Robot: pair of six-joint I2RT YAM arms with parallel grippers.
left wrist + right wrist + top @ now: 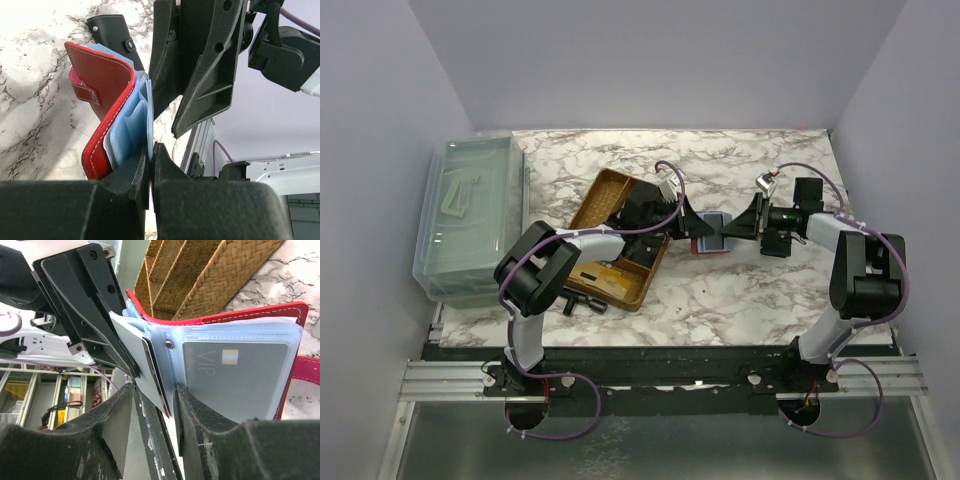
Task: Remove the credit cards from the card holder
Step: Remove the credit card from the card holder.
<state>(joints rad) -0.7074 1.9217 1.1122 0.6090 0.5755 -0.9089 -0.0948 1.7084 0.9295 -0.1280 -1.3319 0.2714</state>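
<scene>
The red card holder [713, 240] hangs open above the table between my two grippers. In the left wrist view its red cover [100, 85] curves left and its blue plastic sleeves [125, 130] fan out. My left gripper [151, 150] is shut on the edge of one sleeve; it also shows in the top view [692, 228]. In the right wrist view a grey VIP card [235, 372] sits in a sleeve. My right gripper [154, 392] is open, its fingers straddling a sleeve holding a dark-edged card [152, 367]; it also shows in the top view [736, 232].
A wicker basket [605, 188] with items in it lies under the left arm, also in the right wrist view [200, 275]. A clear lidded plastic box [470, 215] stands at the left. A black pouch [112, 30] lies on the marble table [740, 290].
</scene>
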